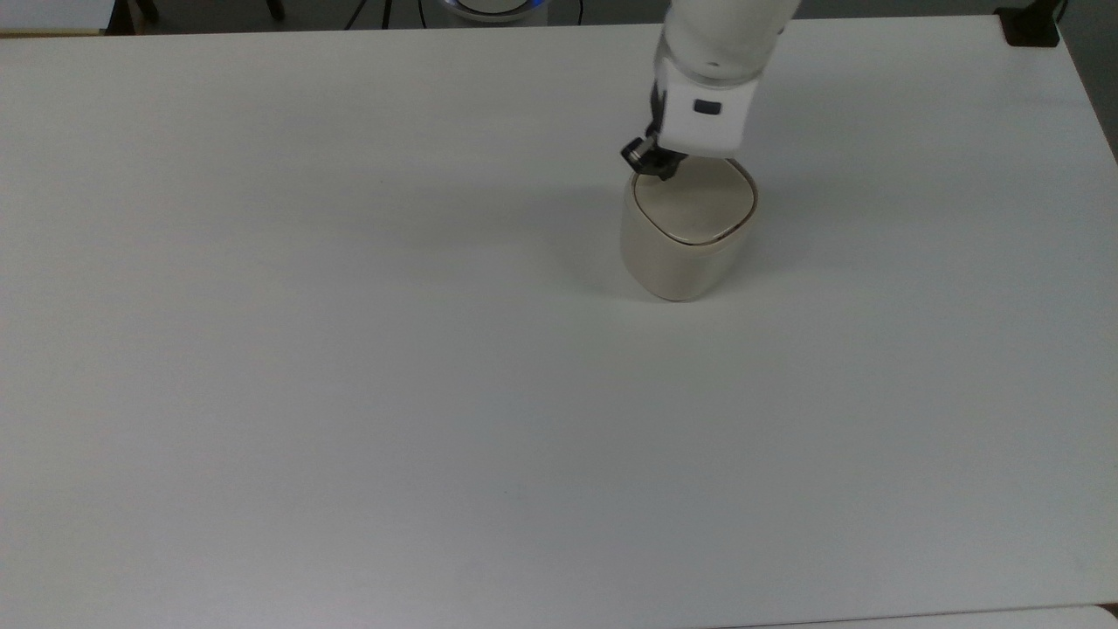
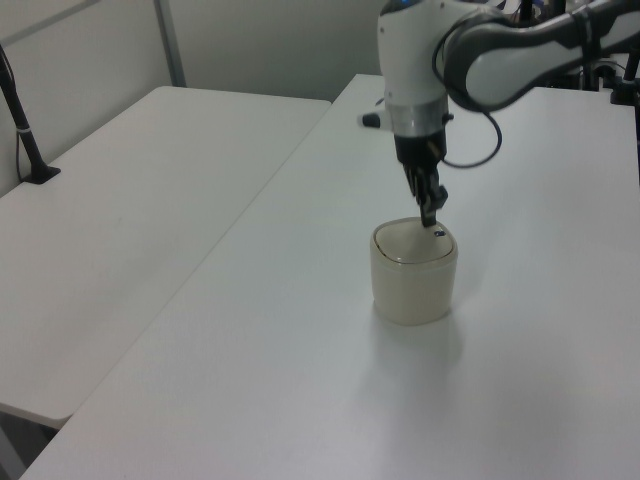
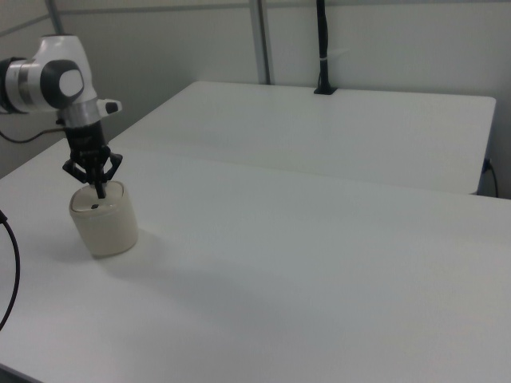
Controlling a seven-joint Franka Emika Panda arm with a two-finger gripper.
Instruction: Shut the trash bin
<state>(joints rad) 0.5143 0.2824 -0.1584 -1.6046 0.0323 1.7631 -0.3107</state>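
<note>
Trash bin [image 1: 686,236]: cream tub upright on white table [image 1: 349,349], lid [image 1: 694,203] flat, seated. Gripper [image 1: 651,162]: above lid's edge, fingers pressed together, gripping nothing. Black latch tab [image 2: 439,234] just under fingertips.

smooth cream plastic trash bin [image 1: 686,245], matt white table [image 1: 349,349]

The arm reaches in from the top view's upper edge, its white wrist pointing straight down. The tool [image 1: 648,161] [image 2: 430,214] [image 3: 97,185] hangs vertically, its dark fingers [image 3: 101,190] drawn together at a single tip.
</note>
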